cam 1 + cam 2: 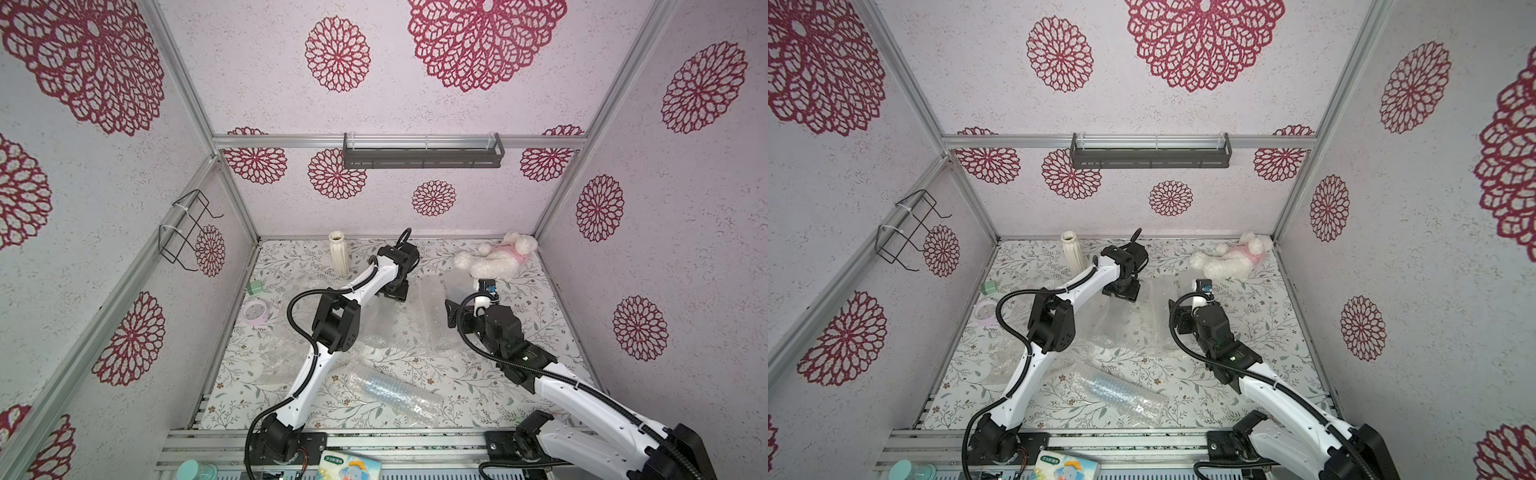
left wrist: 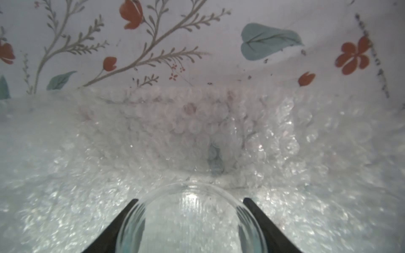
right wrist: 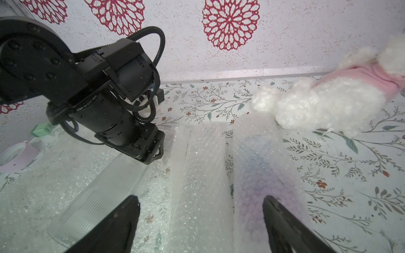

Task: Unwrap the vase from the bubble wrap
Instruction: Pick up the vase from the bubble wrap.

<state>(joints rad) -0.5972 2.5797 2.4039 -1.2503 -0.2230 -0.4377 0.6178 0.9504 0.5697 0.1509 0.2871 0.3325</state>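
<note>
Floral tabletop (image 1: 540,332), bubble wrap (image 1: 419,320) spread centrally; left fingers (image 2: 110,232) flanking vase (image 2: 190,219) rim

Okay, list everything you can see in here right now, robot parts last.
bubble wrap: several sheets, whitish, spread across the middle.
clear vase: one, clear ribbed glass, lying on the bubble wrap, centre.
cream vase: one, cream ribbed, upright, back left.
wrapped bundle: one, bluish inside, near the front.
purplish roll: one, bubble-wrapped, right of centre.
plush toy: one, white and pink, back right.
small box: one, green, left edge.
tape roll: one, lilac, beside the box.
shelf: one, grey, back wall.
wire rack: one, black, left wall.
left gripper: one, black fingers flanking the clear vase's rim.
right gripper: one, black, open above the wrap.
</note>
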